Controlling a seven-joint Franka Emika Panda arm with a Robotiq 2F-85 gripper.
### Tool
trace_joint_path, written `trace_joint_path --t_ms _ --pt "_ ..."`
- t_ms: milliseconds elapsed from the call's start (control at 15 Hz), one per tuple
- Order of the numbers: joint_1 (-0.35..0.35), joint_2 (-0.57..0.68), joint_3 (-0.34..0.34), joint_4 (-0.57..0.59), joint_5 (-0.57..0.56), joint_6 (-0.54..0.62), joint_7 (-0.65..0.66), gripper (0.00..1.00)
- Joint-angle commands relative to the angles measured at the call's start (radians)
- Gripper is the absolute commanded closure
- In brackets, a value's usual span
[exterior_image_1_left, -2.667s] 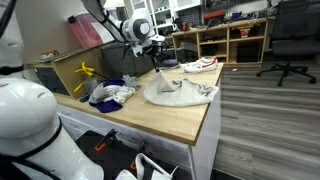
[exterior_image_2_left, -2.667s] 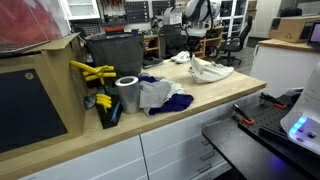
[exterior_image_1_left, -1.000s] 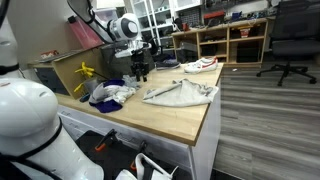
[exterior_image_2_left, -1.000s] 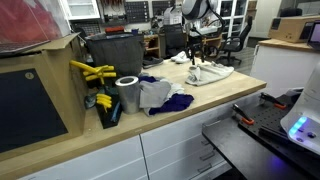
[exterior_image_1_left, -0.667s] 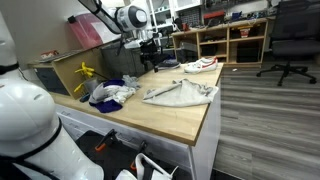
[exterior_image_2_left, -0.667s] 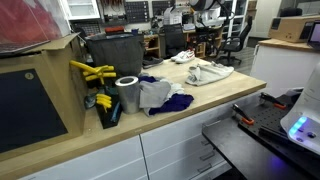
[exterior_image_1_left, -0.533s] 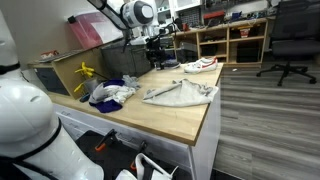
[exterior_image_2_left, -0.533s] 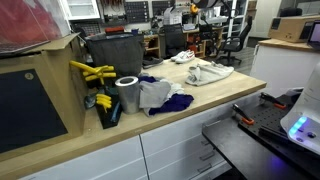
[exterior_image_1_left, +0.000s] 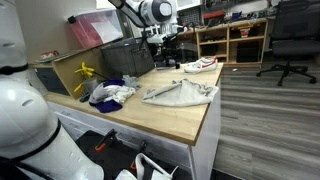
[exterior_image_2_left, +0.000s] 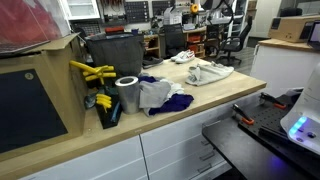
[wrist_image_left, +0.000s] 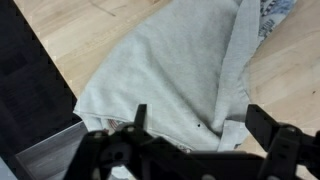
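Note:
A grey cloth (exterior_image_1_left: 181, 93) (exterior_image_2_left: 208, 72) lies flat and a little rumpled on the wooden worktop (exterior_image_1_left: 150, 118). My gripper (exterior_image_1_left: 168, 46) hangs well above it, open and empty. The wrist view looks straight down on the grey cloth (wrist_image_left: 165, 70), which fills the middle. Both dark fingertips (wrist_image_left: 138, 118) stand wide apart at the bottom with nothing between them, so the gripper (wrist_image_left: 203, 125) holds nothing. In the exterior view from along the bench, only the arm shows near the top edge, and the gripper itself is hard to make out.
A pile of blue and white clothes (exterior_image_1_left: 110, 92) (exterior_image_2_left: 160, 96) lies beside a black bin (exterior_image_1_left: 115, 58). A shoe (exterior_image_1_left: 200, 65) sits at the worktop's far end. Yellow tools (exterior_image_2_left: 92, 72) and a grey roll (exterior_image_2_left: 127, 93) stand near a box. An office chair (exterior_image_1_left: 290, 40) is on the floor.
The grey cloth, earlier lifted by the gripper, now lies flat on the worktop. The gripper has opened, let it go, and risen up and away toward the shelves.

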Motion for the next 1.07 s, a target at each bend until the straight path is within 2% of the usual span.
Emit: trace_joint_path --t_ms 0,400,733,867,933,1000 --pt "-0.023 0.105 -0.004 0.130 0.012 -0.095 -0.076 0.00" --pt "-0.060 0.250 -0.018 0.334 -0.042 -0.264 -0.193 0.00" --pt "-0.075 0.336 -0.038 0.482 -0.119 -0.341 -0.252 0.00" --pt "-0.070 0.337 -0.044 0.496 -0.120 -0.323 -0.196 0.00" --pt "-0.077 0.319 -0.036 0.444 -0.109 -0.290 -0.216 0.00" --pt "-0.077 0.325 -0.038 0.456 -0.110 -0.289 -0.214 0.00"
